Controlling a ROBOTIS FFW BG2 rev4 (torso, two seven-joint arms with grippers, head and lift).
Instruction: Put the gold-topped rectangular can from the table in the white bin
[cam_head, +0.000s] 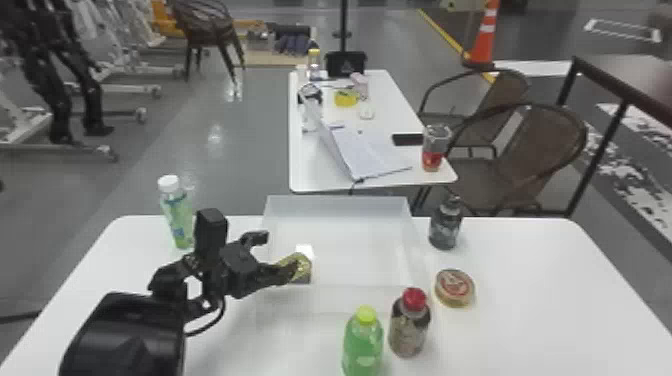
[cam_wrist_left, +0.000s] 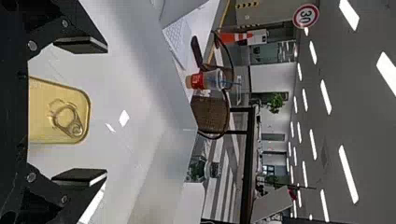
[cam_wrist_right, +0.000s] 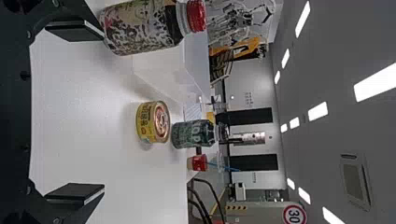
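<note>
Left gripper, black with two flat fingers (cam_wrist_left: 105, 112), reaches over the side wall of the white, open-topped bin (cam_head: 340, 204). Its fingers stand spread, one on either side of the gold-topped rectangular can (cam_wrist_left: 58, 112), with gaps between can and pads. Can is inside the bin, close to the left wall, ring-pull lid showing; whether it sits quite flat, cannot tell. The straddling fingers and the can's place suggest a release just inside the near-hand wall, sparing the arm a longer reach. Task looks all but done; clearance matters, since a low finger could drag the can or catch the wall. Right gripper, also black and flat-fingered (cam_wrist_right: 102, 112), waits spread and empty over the white table (cam_wrist_right: 84, 126), beside the red-capped, dark-patterned bottle (cam_wrist_right: 140, 28).
</note>
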